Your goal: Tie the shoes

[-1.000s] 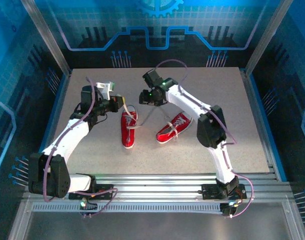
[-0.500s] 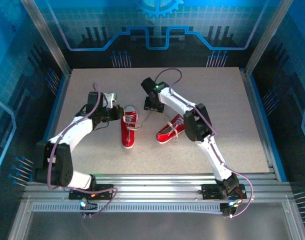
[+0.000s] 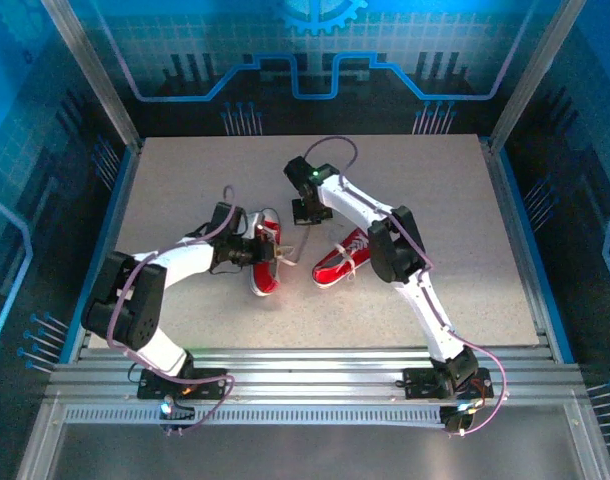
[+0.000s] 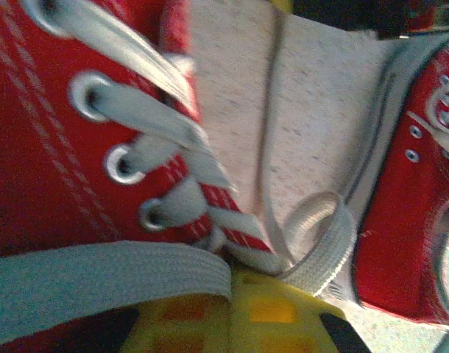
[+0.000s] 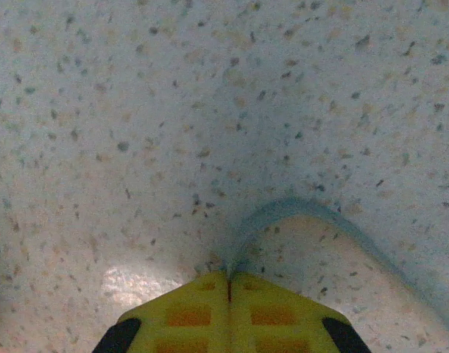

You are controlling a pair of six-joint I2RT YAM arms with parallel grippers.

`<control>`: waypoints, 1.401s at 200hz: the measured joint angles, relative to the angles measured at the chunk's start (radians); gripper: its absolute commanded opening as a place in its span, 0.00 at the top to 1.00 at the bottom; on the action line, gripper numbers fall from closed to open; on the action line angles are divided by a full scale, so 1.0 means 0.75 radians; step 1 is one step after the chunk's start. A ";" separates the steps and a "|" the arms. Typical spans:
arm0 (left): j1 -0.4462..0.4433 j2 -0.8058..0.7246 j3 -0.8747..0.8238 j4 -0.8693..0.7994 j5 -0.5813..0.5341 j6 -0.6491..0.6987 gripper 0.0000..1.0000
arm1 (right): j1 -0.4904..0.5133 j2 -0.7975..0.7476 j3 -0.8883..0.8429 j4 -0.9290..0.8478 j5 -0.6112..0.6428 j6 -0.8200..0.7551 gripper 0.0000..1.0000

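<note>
Two red shoes lie mid-table: the left shoe (image 3: 264,270) and the right shoe (image 3: 342,259), toes away from me. My left gripper (image 3: 268,250) is down on the left shoe's lacing. In the left wrist view it (image 4: 235,276) is shut, with a flat white lace (image 4: 99,283) running into the seam of its yellow fingers. A lace loop (image 4: 320,243) lies just beyond, with the right shoe (image 4: 408,213) beside it. My right gripper (image 3: 305,212) points down at the table behind the shoes. It (image 5: 229,276) is shut on a thin lace (image 5: 287,208) that curves away to the right.
The speckled table (image 3: 435,190) is bounded by metal rails at the front (image 3: 315,362) and blue walls on the sides and back. A loose lace (image 3: 297,240) trails between the right gripper and the left shoe.
The left arm has swung right and down onto the left shoe, still shut on its lace. The right gripper dropped to the table behind the shoes and closed.
</note>
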State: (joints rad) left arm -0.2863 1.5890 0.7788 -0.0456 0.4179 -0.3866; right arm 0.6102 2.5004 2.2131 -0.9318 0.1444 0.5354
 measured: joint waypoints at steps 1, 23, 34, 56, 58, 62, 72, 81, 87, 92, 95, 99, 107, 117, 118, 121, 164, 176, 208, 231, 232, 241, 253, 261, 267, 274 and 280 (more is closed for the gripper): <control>-0.007 -0.001 -0.001 0.003 0.001 -0.004 1.00 | 0.000 -0.006 -0.009 0.006 -0.003 -0.006 1.00; -0.094 -0.040 -0.021 0.020 -0.002 -0.051 1.00 | 0.000 -0.162 -0.273 0.127 -0.069 -0.150 1.00; -0.121 -0.078 -0.030 -0.003 -0.002 -0.056 1.00 | 0.003 -0.230 -0.367 0.178 -0.105 -0.205 1.00; -0.113 -0.201 -0.031 -0.092 -0.009 -0.019 1.00 | 0.009 -0.356 -0.469 0.259 -0.175 -0.317 1.00; -0.109 -0.210 -0.031 -0.097 -0.009 -0.013 1.00 | 0.011 -0.363 -0.472 0.266 -0.180 -0.326 1.00; -0.103 -0.237 -0.031 -0.115 -0.009 -0.003 1.00 | 0.013 -0.380 -0.475 0.278 -0.192 -0.343 1.00; -0.073 -0.306 -0.027 -0.168 -0.011 0.042 1.00 | 0.021 -0.422 -0.477 0.310 -0.227 -0.396 1.00; -0.037 -0.363 -0.017 -0.222 -0.012 0.086 1.00 | 0.030 -0.456 -0.476 0.338 -0.260 -0.440 1.00; -0.006 -0.401 -0.006 -0.263 -0.013 0.117 1.00 | 0.037 -0.478 -0.475 0.351 -0.284 -0.469 1.00; 0.019 -0.430 0.004 -0.295 -0.013 0.144 1.00 | 0.044 -0.492 -0.473 0.358 -0.305 -0.492 1.00; 0.031 -0.447 0.008 -0.313 -0.015 0.160 1.00 | 0.050 -0.502 -0.469 0.361 -0.322 -0.509 1.00; 0.048 -0.467 0.016 -0.335 -0.020 0.179 1.00 | 0.056 -0.509 -0.463 0.361 -0.342 -0.528 1.00; 0.085 -0.516 0.031 -0.387 -0.034 0.218 1.00 | 0.069 -0.515 -0.443 0.361 -0.382 -0.562 1.00; 0.122 -0.574 0.043 -0.433 -0.044 0.260 1.00 | 0.088 -0.516 -0.409 0.358 -0.425 -0.601 1.00; 0.125 -0.579 0.043 -0.436 -0.045 0.263 1.00 | 0.090 -0.516 -0.407 0.358 -0.428 -0.603 1.00; 0.137 -0.597 0.045 -0.447 -0.044 0.276 1.00 | 0.096 -0.515 -0.398 0.355 -0.437 -0.612 1.00; 0.221 -0.726 0.067 -0.588 -0.050 0.462 1.00 | 0.153 -0.504 -0.288 0.336 -0.586 -0.678 1.00; 0.242 -0.745 0.068 -0.626 -0.048 0.543 1.00 | 0.160 -0.483 -0.253 0.335 -0.659 -0.694 1.00; 0.349 -0.813 0.130 -0.752 -0.054 0.766 1.00 | 0.190 -0.359 -0.102 0.297 -0.845 -0.764 1.00; 0.470 -0.813 0.231 -0.803 -0.027 0.892 1.00 | 0.212 -0.282 -0.045 0.269 -0.914 -0.812 1.00; 0.474 -0.811 0.233 -0.804 -0.026 0.897 1.00 | 0.213 -0.281 -0.045 0.268 -0.916 -0.813 1.00; 0.504 -0.794 0.266 -0.810 -0.005 0.939 1.00 | 0.215 -0.271 -0.053 0.261 -0.935 -0.832 1.00; 0.516 -0.747 0.298 -0.810 0.042 0.987 1.00 | 0.214 -0.272 -0.085 0.271 -0.963 -0.859 1.00; 0.516 -0.706 0.313 -0.809 0.076 1.017 1.00 | 0.209 -0.272 -0.107 0.286 -0.983 -0.877 1.00; 0.516 -0.672 0.320 -0.806 0.101 1.043 1.00 | 0.203 -0.272 -0.126 0.295 -1.000 -0.895 1.00; 0.517 -0.628 0.328 -0.802 0.136 1.070 1.00 | 0.195 -0.272 -0.145 0.296 -1.017 -0.915 1.00; 0.517 -0.591 0.331 -0.796 0.167 1.091 1.00 | 0.185 -0.271 -0.158 0.295 -1.029 -0.932 1.00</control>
State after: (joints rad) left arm 0.1013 1.1458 1.0267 -0.6422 0.5430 0.4313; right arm 0.7490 2.2971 2.0949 -0.7105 -0.6277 -0.1635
